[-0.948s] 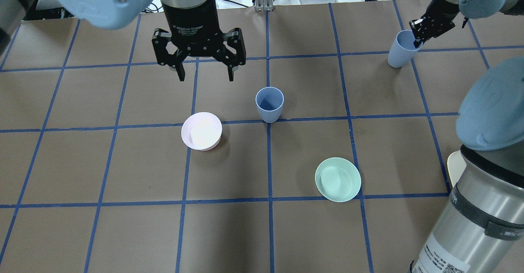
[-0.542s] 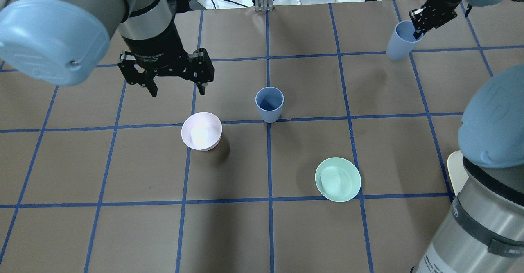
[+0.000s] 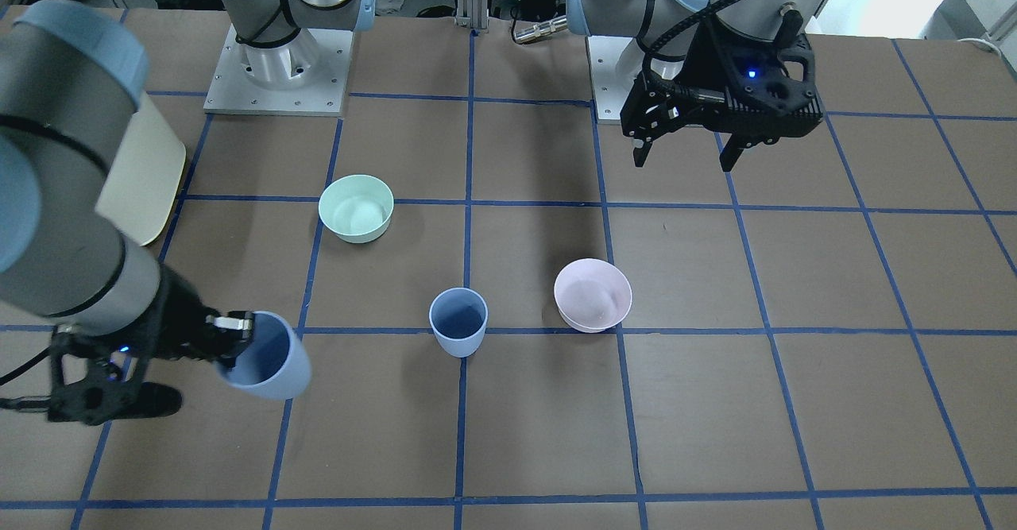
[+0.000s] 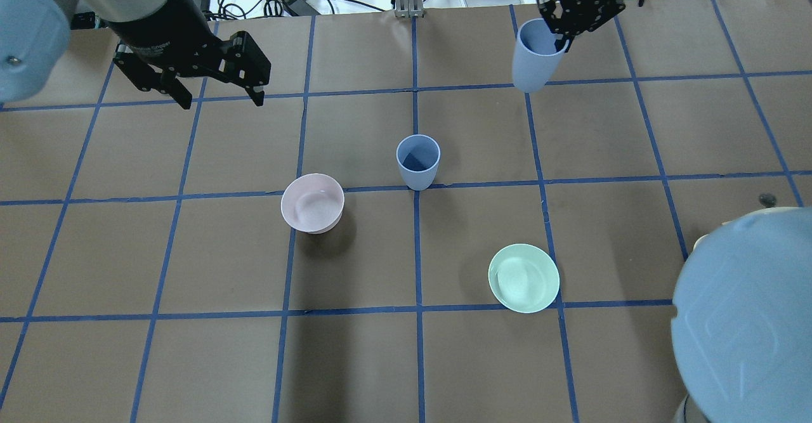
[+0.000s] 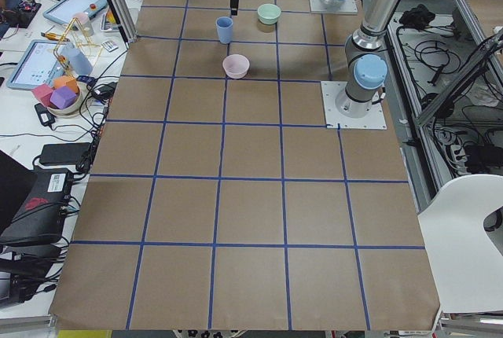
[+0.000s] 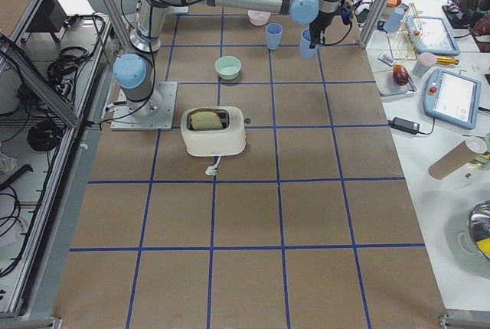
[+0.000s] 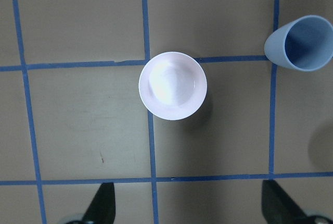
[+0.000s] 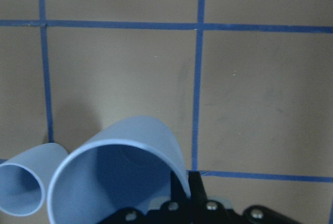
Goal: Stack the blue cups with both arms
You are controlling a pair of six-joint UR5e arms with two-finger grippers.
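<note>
One blue cup (image 4: pixel 418 162) stands upright near the table's middle; it also shows in the front view (image 3: pixel 458 322) and the left wrist view (image 7: pixel 306 42). My right gripper (image 4: pixel 559 37) is shut on the rim of the second blue cup (image 4: pixel 531 58) and holds it tilted above the table, off to the far right of the standing cup. In the front view this held cup (image 3: pixel 266 357) hangs at the gripper (image 3: pixel 232 338). The right wrist view shows the held cup (image 8: pixel 117 179) close up. My left gripper (image 4: pixel 221 101) is open and empty, high over the far left, also seen from the front (image 3: pixel 682 163).
A pale pink bowl (image 4: pixel 313 202) sits left of the standing cup. A mint-green bowl (image 4: pixel 523 278) sits nearer me on the right. A cream toaster (image 6: pixel 214 131) stands near my right arm's base. Blue tape lines grid the brown table (image 4: pixel 190 359).
My right gripper has lifted its cup off the table and carried it left, toward the middle. My left gripper, still open, has moved left and away from the standing cup.
</note>
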